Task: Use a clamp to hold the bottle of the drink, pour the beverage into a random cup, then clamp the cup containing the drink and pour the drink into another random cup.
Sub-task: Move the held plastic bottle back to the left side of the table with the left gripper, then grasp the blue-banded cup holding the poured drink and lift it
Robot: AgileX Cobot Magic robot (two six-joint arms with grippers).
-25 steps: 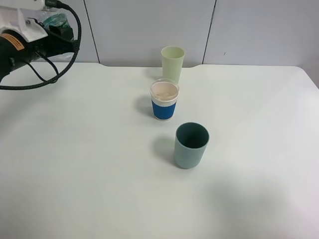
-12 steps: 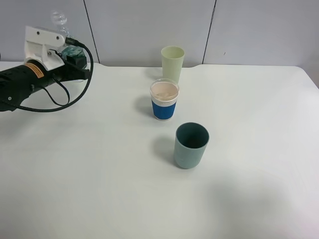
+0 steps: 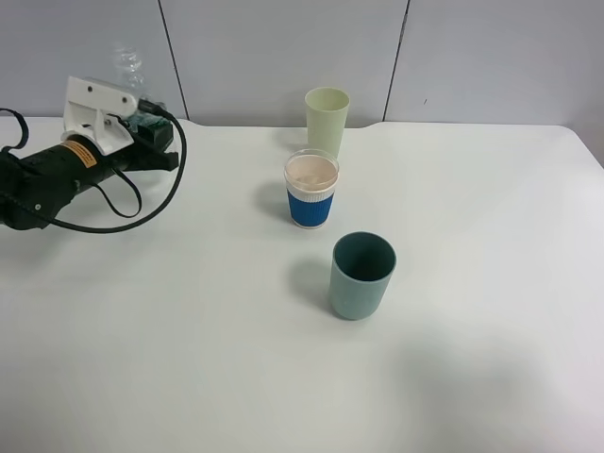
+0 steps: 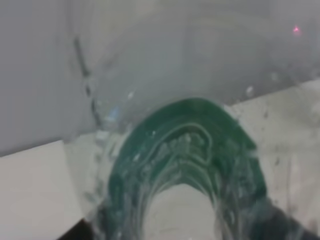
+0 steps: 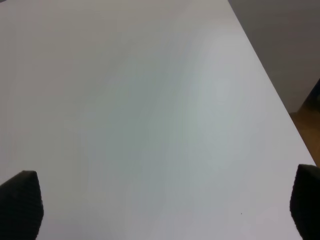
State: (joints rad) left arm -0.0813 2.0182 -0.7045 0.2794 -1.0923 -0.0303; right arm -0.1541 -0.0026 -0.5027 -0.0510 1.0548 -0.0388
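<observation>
This looks like a robotics lab or test bench, not a home. A plain white table fills most of the high view. Behind it, along the top of the frame, run smooth grey wall panels split by dark vertical seams. At the upper left lies a bulky black robot arm with an orange band, a loose loop of black cable and a white clamp. In the right wrist view, brown floor shows past the table's edge at the right.
</observation>
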